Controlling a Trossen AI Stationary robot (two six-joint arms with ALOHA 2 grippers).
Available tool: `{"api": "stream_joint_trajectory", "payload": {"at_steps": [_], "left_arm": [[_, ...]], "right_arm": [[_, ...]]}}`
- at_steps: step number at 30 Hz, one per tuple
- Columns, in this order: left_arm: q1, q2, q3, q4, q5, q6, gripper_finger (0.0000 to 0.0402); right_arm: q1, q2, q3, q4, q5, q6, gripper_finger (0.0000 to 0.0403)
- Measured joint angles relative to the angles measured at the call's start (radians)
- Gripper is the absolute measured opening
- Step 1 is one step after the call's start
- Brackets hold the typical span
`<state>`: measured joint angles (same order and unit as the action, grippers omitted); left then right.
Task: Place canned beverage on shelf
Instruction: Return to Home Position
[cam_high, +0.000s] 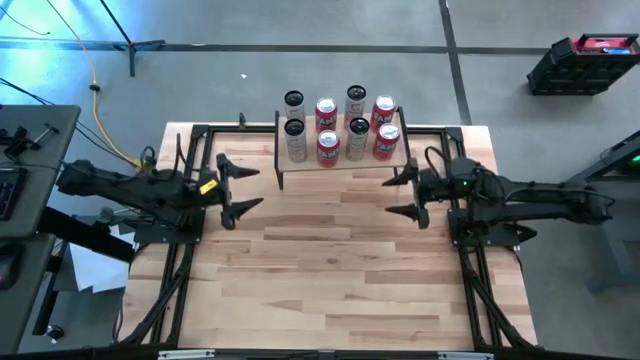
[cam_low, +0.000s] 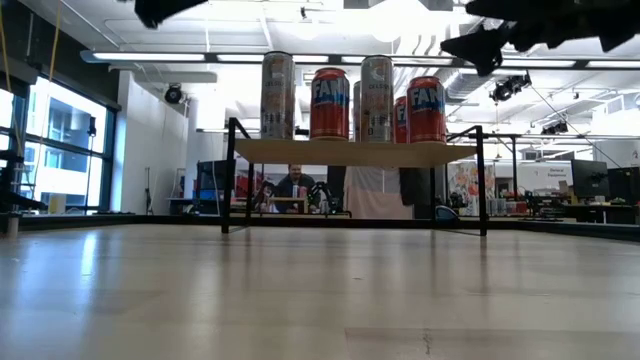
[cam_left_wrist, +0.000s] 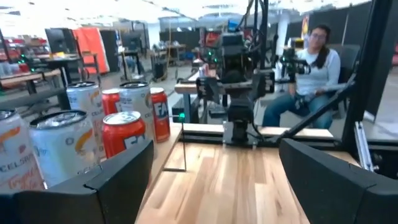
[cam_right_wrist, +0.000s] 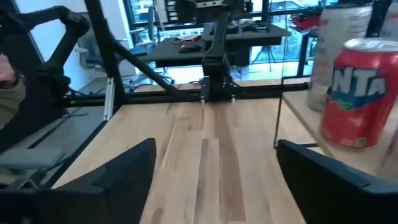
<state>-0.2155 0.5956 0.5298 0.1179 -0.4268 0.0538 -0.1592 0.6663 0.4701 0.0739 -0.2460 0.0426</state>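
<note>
Clipping the shelf (cam_high: 342, 163) is the risk if an arm swings wide going home: left gripper (cam_high: 250, 188) & right gripper (cam_high: 392, 196) hang near its front corners w/ fingers spread wide, empty, and a bump could topple the eight cans (cam_high: 328, 147) on top. Low view hides most of the back row.

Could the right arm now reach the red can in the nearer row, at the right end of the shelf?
Probably yes: the right gripper is open, empty, close to the shelf, and nothing stands between it and that red can.
</note>
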Motion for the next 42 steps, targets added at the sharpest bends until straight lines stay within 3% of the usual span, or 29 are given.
{"api": "stream_joint_trajectory", "payload": {"at_steps": [4,10,16,24,31,36,39,42], "left_arm": [[0.04,-0.004,-0.101,0.141,0.026,-0.002,0.034],[0.23,0.064,-0.178,0.312,0.319,-0.116,0.0332],[0.406,0.149,-0.227,0.46,0.336,-0.139,0.03],[0.503,0.12,-0.358,0.606,0.474,-0.199,0.0191],[0.547,0.033,-0.405,0.596,0.57,-0.201,0.0073],[0.64,-0.019,-0.38,0.437,0.632,-0.232,0.0009],[0.713,-0.028,-0.341,0.242,0.646,-0.252,0.0006],[0.73,-0.058,-0.343,0.211,0.638,-0.241,0.0003]], "right_arm": [[0.006,-0.049,-0.033,-0.009,-0.002,-0.021,0.0273],[-0.01,-0.195,-0.034,-0.037,0.002,-0.119,0.015],[-0.027,-0.265,-0.034,-0.099,0.0,-0.152,0.0015],[-0.03,-0.261,-0.034,-0.124,-0.045,-0.113,0.001],[-0.031,-0.269,-0.109,-0.061,-0.051,-0.085,0.0002],[-0.032,-0.297,-0.205,0.033,-0.053,-0.054,0.0001],[-0.04,-0.331,-0.262,0.078,-0.052,-0.041,0.0001],[-0.04,-0.361,-0.328,0.126,-0.052,0.008,0.0]]}}
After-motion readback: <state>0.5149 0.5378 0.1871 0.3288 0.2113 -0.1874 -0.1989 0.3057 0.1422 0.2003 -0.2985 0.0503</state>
